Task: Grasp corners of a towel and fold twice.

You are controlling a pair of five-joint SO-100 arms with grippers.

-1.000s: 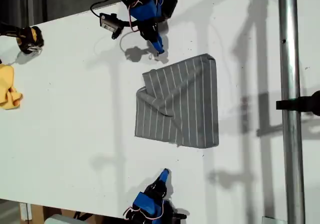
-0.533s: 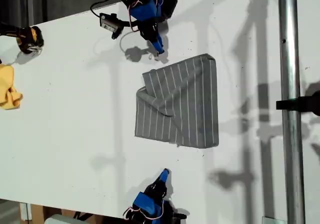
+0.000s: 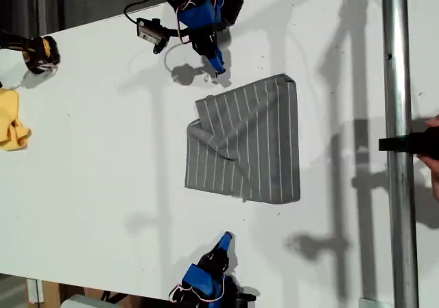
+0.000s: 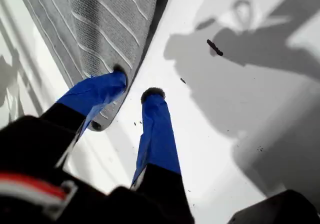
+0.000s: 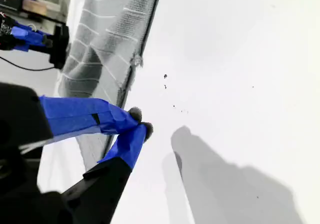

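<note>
One towel [image 3: 247, 143] lay flat mid-table [image 3: 89, 184], grey with white pinstripes, and one flap was folded over on its exterior-view-left side. There were two grippers, neither holding anything. My first gripper [image 3: 218, 66] sat just beyond the towel's edge toward the exterior view's top. In its wrist view the gripper [image 4: 135, 84] had its jaws a narrow gap apart, nothing between them, one fingertip [image 4: 117, 77] at the towel [image 4: 95, 29] border; I can't tell whether it touched. My second gripper [image 3: 226, 238] was on the opposite side of the towel, well apart from it. In its wrist view the gripper [image 5: 139, 121] had its tips pressed together on nothing, with the towel [image 5: 110, 44] beyond. One yellow cloth [image 3: 10, 123] lay far from the towel at the exterior view's left edge. One metal pole [image 3: 398, 81] ran past the towel on the exterior view's right, with a person's hand [image 3: 433, 154] beside it.
</note>
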